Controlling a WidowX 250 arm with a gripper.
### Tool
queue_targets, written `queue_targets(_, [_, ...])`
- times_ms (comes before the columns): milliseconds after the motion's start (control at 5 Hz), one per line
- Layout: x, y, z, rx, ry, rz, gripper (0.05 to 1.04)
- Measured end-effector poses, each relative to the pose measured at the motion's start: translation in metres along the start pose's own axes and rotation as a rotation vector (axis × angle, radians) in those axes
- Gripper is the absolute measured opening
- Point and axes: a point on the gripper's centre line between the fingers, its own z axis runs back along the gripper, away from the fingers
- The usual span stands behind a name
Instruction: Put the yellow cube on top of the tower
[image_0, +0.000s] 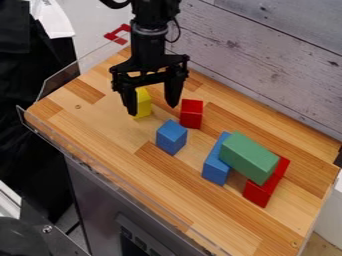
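Over the back left part of the wooden table hangs my gripper (152, 104), its two fingers spread wide apart. The yellow cube (143, 103) stands on the table at the left finger, which covers part of its left side; nothing shows clasped between the fingers. Toward the right, the tower has a green block (248, 157) lying across a blue block (216, 162) and a red block (266, 186).
A red cube (192, 113) stands just right of the gripper, and a blue cube (172, 136) is in front of it. A clear plastic rim (61, 86) borders the table (100, 127) at left. A grey plank wall (267, 55) rises behind.
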Motion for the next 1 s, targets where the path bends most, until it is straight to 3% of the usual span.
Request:
queue_targets(600, [0.021,0.0,-0.003,0.0,0.001,-0.007,1.001])
queue_targets(1000, [0.027,0.006,-0.02,0.014,0.04,-0.013,1.001])
